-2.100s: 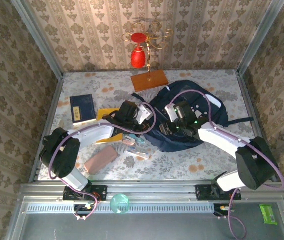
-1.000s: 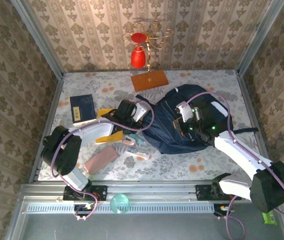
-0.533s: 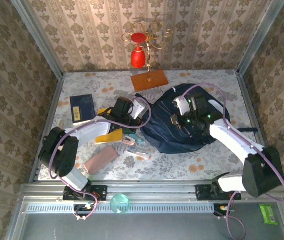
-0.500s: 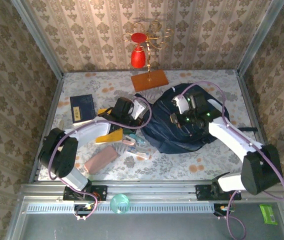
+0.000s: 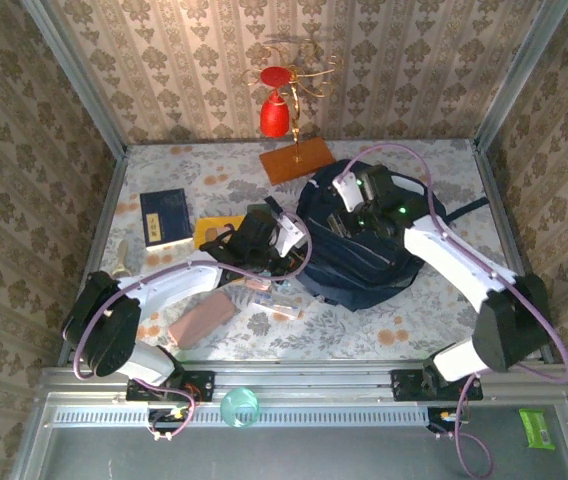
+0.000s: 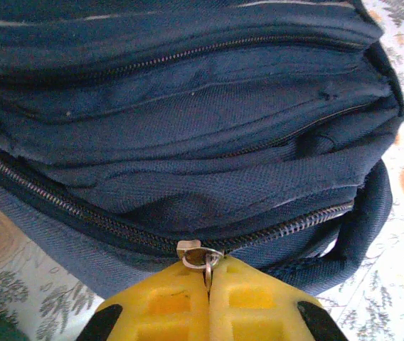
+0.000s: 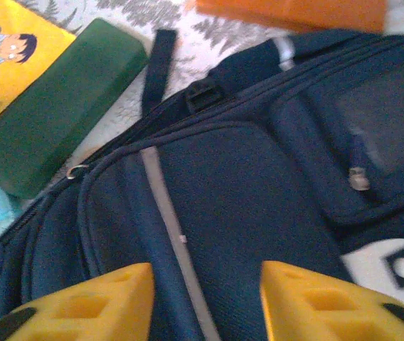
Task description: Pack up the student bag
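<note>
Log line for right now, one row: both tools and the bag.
left tool: shut on zipper pull | right tool: open, over student bag | student bag: lying on table

Right pincer (image 7: 205, 285) agape over the student bag (image 7: 252, 206), green case (image 7: 60, 121) beside

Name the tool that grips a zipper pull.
The left tool, shut on the metal zipper pull of the student bag; the right tool stands open above it.

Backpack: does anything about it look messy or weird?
Yes, a bit. The student bag lies slumped on the table, its fabric bunched in folds. The left gripper has its jaws pinched on a zip pull at the bag's edge. Nothing looks torn or spilled.
</note>
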`<move>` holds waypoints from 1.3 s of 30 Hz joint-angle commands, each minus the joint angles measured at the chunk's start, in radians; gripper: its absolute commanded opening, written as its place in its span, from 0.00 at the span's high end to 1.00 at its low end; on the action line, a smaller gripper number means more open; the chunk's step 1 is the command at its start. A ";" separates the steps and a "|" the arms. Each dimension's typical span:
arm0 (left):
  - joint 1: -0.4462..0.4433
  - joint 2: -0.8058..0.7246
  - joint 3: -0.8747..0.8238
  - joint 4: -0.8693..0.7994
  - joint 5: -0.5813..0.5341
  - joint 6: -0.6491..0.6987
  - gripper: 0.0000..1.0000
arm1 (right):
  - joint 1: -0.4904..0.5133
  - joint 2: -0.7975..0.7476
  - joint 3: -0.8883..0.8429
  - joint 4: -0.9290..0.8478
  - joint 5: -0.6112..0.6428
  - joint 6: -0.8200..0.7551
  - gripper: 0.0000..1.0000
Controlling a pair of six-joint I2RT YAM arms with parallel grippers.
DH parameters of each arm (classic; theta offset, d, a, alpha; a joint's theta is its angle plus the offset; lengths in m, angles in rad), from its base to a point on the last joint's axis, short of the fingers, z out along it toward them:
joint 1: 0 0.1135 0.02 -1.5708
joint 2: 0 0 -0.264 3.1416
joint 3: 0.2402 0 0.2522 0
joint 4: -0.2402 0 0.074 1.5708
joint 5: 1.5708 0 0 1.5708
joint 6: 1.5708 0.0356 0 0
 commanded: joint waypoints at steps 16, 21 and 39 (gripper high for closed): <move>-0.003 -0.065 0.005 0.035 0.029 -0.006 1.00 | 0.147 -0.184 -0.357 0.291 -0.280 0.027 0.43; -0.003 -0.065 0.007 0.026 0.018 0.000 1.00 | 0.147 -0.133 -0.357 0.270 -0.182 0.013 0.70; 0.085 -0.011 0.016 -0.105 -0.401 0.078 1.00 | 0.001 -0.425 -0.505 0.188 -0.209 0.209 1.00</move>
